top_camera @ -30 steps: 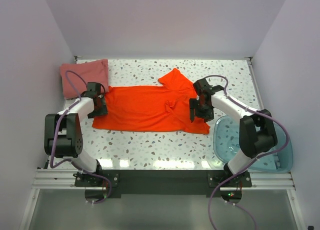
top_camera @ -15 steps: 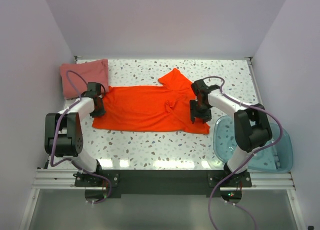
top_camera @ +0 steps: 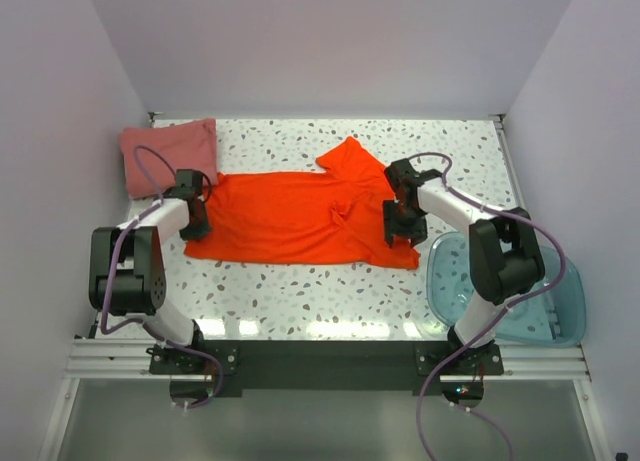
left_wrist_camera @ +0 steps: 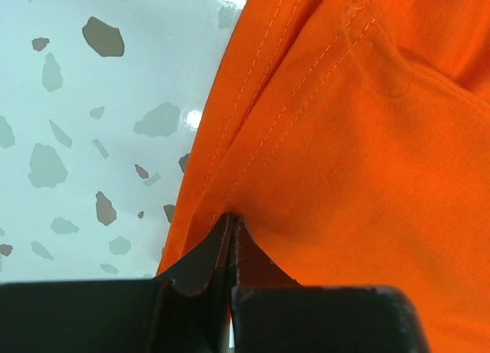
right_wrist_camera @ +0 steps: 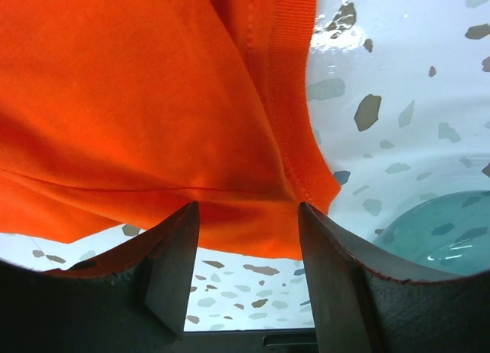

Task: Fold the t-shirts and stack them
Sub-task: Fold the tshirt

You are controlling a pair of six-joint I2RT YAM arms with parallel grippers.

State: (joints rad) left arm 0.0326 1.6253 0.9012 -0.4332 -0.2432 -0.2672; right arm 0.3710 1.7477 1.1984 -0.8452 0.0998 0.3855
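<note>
1. Orange-red cloth — the bright t-shirt (top_camera: 290, 219) — lies spread flat across the middle of the speckled table (top_camera: 450, 146), with one sleeve pointing to the far side.
2. Folded into a thick pad, the dusty pink t-shirt (top_camera: 168, 153) sits in the far left corner, just beside the orange shirt's far left corner.
3. At the orange shirt's left edge, the left gripper (top_camera: 196, 224) is low on the cloth. Its wrist view shows the two fingers pressed together with the double-stitched hem pinched between them, the fabric rising in a small ridge at the tips.
4. At the shirt's near right corner, the right gripper (top_camera: 402, 231) points down over the cloth. Its fingers (right_wrist_camera: 172, 261) stand wide apart — the ribbed edge of the shirt lies in the gap between them, and whether either pad touches it cannot be told.
5. Near the right arm, a translucent blue tub (top_camera: 545, 311) sits at the near right corner of the table, close to the shirt's corner.
</note>
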